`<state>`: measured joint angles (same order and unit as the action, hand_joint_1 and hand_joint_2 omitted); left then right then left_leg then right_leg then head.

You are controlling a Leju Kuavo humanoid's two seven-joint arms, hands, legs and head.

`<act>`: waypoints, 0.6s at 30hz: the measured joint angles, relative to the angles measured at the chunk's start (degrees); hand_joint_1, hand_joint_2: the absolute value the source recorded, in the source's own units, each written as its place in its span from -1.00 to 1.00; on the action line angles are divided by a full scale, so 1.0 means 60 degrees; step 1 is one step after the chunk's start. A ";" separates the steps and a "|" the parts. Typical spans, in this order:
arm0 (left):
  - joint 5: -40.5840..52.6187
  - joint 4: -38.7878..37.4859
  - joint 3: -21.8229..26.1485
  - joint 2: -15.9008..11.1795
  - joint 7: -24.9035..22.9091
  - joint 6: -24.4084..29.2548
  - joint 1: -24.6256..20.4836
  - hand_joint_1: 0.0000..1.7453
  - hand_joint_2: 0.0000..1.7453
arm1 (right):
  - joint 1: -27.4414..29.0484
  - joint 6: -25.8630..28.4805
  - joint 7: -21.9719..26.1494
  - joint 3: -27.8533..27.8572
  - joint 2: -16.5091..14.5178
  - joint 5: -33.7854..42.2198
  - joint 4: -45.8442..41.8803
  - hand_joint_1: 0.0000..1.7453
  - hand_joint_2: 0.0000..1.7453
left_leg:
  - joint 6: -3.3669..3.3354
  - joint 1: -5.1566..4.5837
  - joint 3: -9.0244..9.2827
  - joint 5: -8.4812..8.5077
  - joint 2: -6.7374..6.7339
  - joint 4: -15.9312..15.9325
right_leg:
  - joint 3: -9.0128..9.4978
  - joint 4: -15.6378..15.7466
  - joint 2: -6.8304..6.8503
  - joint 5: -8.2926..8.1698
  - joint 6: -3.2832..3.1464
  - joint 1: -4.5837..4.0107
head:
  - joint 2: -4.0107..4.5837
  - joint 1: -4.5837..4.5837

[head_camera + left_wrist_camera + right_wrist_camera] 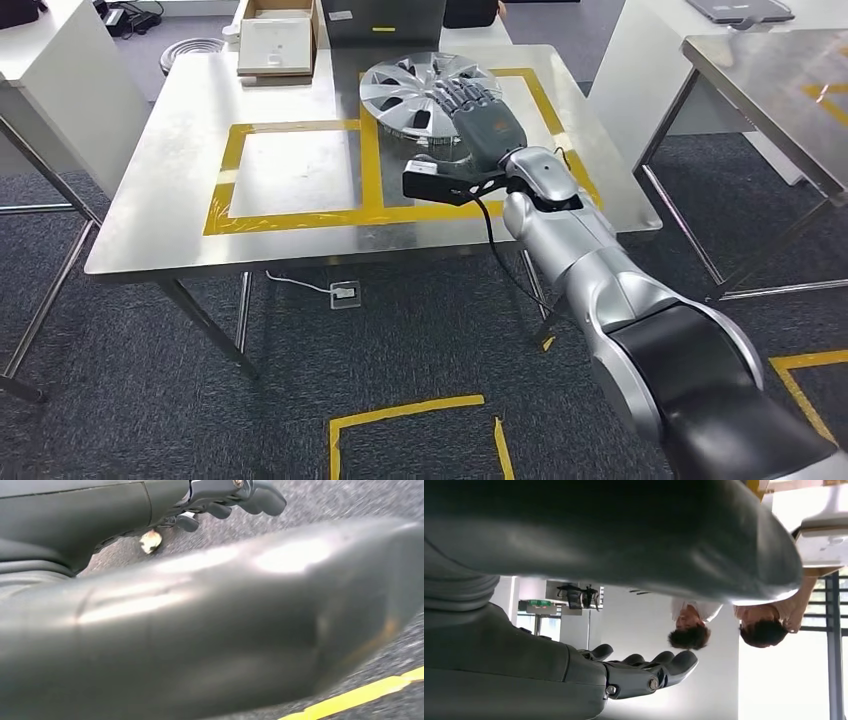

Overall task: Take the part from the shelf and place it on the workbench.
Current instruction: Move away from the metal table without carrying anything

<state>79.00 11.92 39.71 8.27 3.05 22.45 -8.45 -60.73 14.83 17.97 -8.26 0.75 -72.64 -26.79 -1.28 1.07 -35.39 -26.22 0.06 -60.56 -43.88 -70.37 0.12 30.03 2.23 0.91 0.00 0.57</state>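
The part, a silver hubcap [415, 95], lies flat on the steel workbench [290, 170], inside the right-hand square of yellow tape. My right hand [485, 125] reaches over the hubcap's near right edge with its fingers stretched out across the rim. In the right wrist view the right hand [639, 672] has straight fingers, a thumb held apart from them, and nothing between them. My left hand [225, 497] hangs over the grey carpet and holds nothing.
A cardboard box [277, 40] sits at the workbench's far edge. A second steel table [770, 80] stands to the right and a white cabinet [60, 90] to the left. Yellow tape [410, 420] marks the floor in front. Two people [689, 630] stand beyond the bench.
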 joint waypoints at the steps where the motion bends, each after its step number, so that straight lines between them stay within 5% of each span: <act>1: -0.0016 -0.0001 0.0000 -0.0001 -0.0046 -0.0023 0.0004 -1.00 -1.00 | 0.0024 -0.0165 -0.0018 -0.0005 0.0013 -0.0057 0.0041 -1.00 -1.00 | -0.0016 -0.0017 -0.0156 0.0122 -0.0001 -0.0003 | -0.0082 -0.0563 -0.0002 0.0250 -0.0007 -0.0009 | 0.0000 -0.0002; 2: -0.0029 -0.0001 0.0000 -0.0003 -0.0080 -0.0043 0.0008 -1.00 -1.00 | 0.0056 -0.0314 -0.0046 -0.0013 0.0028 -0.0118 0.0087 -1.00 -1.00 | -0.0023 -0.0031 -0.0313 0.0243 -0.0001 -0.0006 | -0.0034 -0.0877 -0.0005 0.0272 -0.0032 -0.0024 | 0.0000 -0.0002; 4: -0.0042 -0.0001 -0.0002 -0.0004 -0.0113 -0.0071 0.0014 -1.00 -1.00 | 0.0111 -0.0519 -0.0107 -0.0028 0.0058 -0.0187 0.0163 -1.00 -1.00 | -0.0016 -0.0054 -0.0605 0.0481 0.0000 -0.0011 | 0.0555 -0.0546 -0.0014 -0.0122 -0.0144 -0.0079 | 0.0000 0.0000; 6: -0.0042 0.0002 -0.0004 0.0019 -0.0110 -0.0077 0.0016 -1.00 -1.00 | 0.0092 -0.0631 -0.0135 -0.0039 0.0081 -0.0204 0.0189 -1.00 -1.00 | 0.0031 -0.0067 -0.0814 0.0695 -0.0005 -0.0012 | 0.1577 0.0751 -0.0015 -0.0197 -0.0330 -0.0185 | 0.0000 -0.0004; 8: -0.0042 0.0006 -0.0005 0.0047 -0.0103 -0.0080 0.0019 -1.00 -1.00 | 0.0064 -0.0715 -0.0150 -0.0051 0.0103 -0.0228 0.0205 -1.00 -1.00 | 0.0142 -0.0042 -0.0882 0.0901 -0.0021 0.0051 | 0.2161 0.1702 -0.0010 0.0002 -0.0435 -0.0292 | 0.0000 0.0004; 11: -0.0048 0.0004 -0.0010 0.0061 -0.0082 -0.0084 0.0045 -1.00 -1.00 | 0.0076 -0.0815 -0.0165 -0.0072 0.0145 -0.0267 0.0264 -1.00 -1.00 | 0.0324 -0.0015 -0.0907 0.1090 -0.0018 0.0180 | 0.2132 0.2003 0.0008 -0.0228 -0.0520 -0.0290 | 0.0000 0.0044; 13: -0.0058 0.0003 -0.0011 0.0055 -0.0059 -0.0084 0.0064 -1.00 -1.00 | 0.0092 -0.0846 -0.0172 -0.0084 0.0159 -0.0267 0.0305 -1.00 -1.00 | 0.0399 -0.0031 -0.1080 0.0508 0.0004 -0.0236 | 0.1981 0.2105 0.0047 -0.0521 -0.0609 -0.0202 | 0.0000 0.0035; 15: -0.0064 0.0003 -0.0011 0.0050 -0.0037 -0.0084 0.0068 -1.00 -1.00 | 0.0118 -0.0857 -0.0181 -0.0087 0.0168 -0.0265 0.0353 -1.00 -1.00 | 0.0480 -0.0009 -0.1320 -0.0466 0.0010 -0.1322 | 0.1704 0.2109 0.0057 -0.0784 -0.0659 -0.0176 | 0.0000 0.0024; 16: -0.0064 0.0003 -0.0011 0.0049 -0.0030 -0.0084 0.0067 -1.00 -1.00 | 0.0145 -0.0864 -0.0181 -0.0087 0.0170 -0.0264 0.0376 -1.00 -1.00 | 0.0525 0.0003 -0.1388 -0.0738 0.0008 -0.1887 | 0.1552 0.2104 0.0056 -0.0909 -0.0649 -0.0171 | 0.0000 0.0026; 18: -0.0064 0.0004 -0.0011 0.0048 -0.0021 -0.0084 0.0066 -1.00 -1.00 | 0.0202 -0.0895 -0.0171 -0.0087 0.0174 -0.0262 0.0414 -1.00 -1.00 | 0.0596 0.0026 -0.1221 -0.0640 0.0006 -0.2396 | 0.1234 0.2086 0.0058 -0.1154 -0.0606 -0.0155 | 0.0000 0.0025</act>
<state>78.62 11.94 39.65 8.56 2.92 21.94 -8.05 -59.52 9.45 16.94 -8.79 1.79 -74.22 -24.31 2.29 1.23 -42.72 -30.06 0.10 -74.94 -36.48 -57.85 0.47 23.11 -1.41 -0.02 0.00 0.73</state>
